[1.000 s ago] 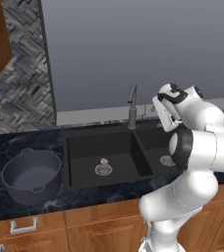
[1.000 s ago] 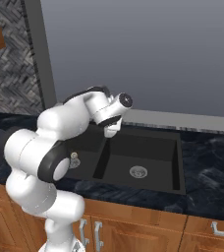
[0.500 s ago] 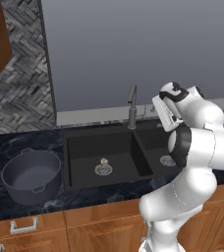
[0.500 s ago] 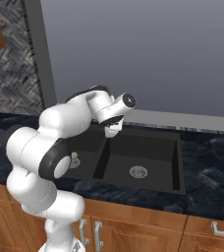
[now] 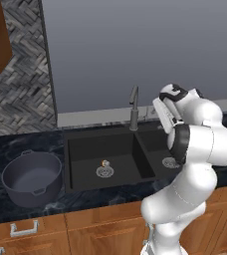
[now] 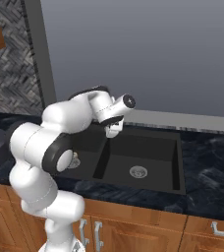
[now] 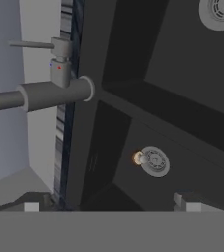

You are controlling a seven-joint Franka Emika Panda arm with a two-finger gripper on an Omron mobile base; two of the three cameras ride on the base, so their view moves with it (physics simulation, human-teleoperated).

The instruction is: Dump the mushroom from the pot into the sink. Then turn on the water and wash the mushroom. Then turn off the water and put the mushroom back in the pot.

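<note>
The tiny brown-capped mushroom lies in the left, wider basin of the black sink, right beside its silver drain. In the hand view the mushroom touches the drain's rim. The dark pot stands upright on the counter left of the sink. My gripper hovers above the sink's divider, just right of the grey faucet, open and holding nothing. From the right it hangs over the sink. The faucet and its thin lever show close by, with no water running.
The right basin has its own drain. Dark marbled counter runs around the sink, with a grey wall panel behind and wooden cabinet fronts below. A herringbone tiled wall rises at the left.
The hand has edged only slightly near the faucet. Its jaws stay open, and the mushroom and pot have not moved.
</note>
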